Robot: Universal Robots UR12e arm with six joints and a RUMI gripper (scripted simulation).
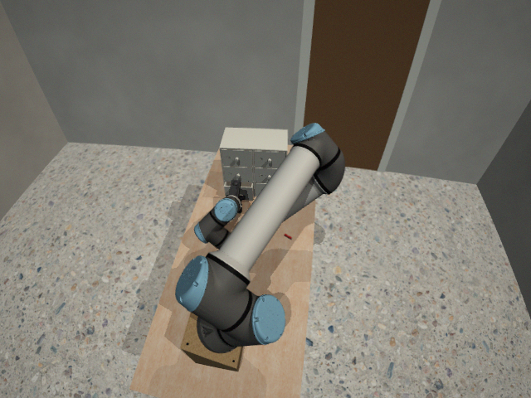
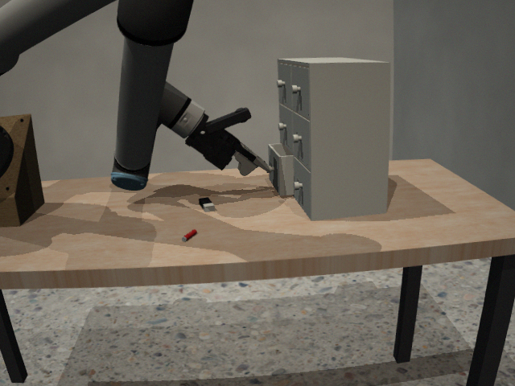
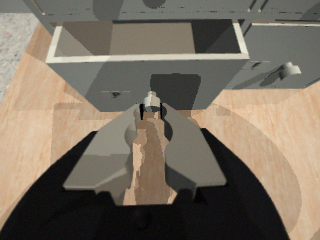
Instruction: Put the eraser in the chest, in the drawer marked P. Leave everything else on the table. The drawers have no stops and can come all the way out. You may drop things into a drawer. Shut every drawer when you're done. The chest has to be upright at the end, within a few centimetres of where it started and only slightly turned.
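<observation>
The grey chest (image 2: pixel 332 133) stands upright at the far end of the table, with two columns of drawers. Its bottom left drawer (image 2: pixel 280 168) is pulled partly out; in the wrist view (image 3: pixel 145 50) it looks empty inside. My gripper (image 3: pixel 152 104) is shut on that drawer's small knob (image 3: pixel 151 101), which also shows in the exterior view (image 2: pixel 270 168). The eraser (image 2: pixel 207 203), a small black and white block, lies on the table below the gripper, a short way in front of the chest. I cannot read the drawer marks.
A small red cylinder (image 2: pixel 189 235) lies on the table nearer the front edge; it also shows in the overhead view (image 1: pixel 287 235). The arm's base mount (image 2: pixel 16 170) stands at the left end. The other drawers are shut.
</observation>
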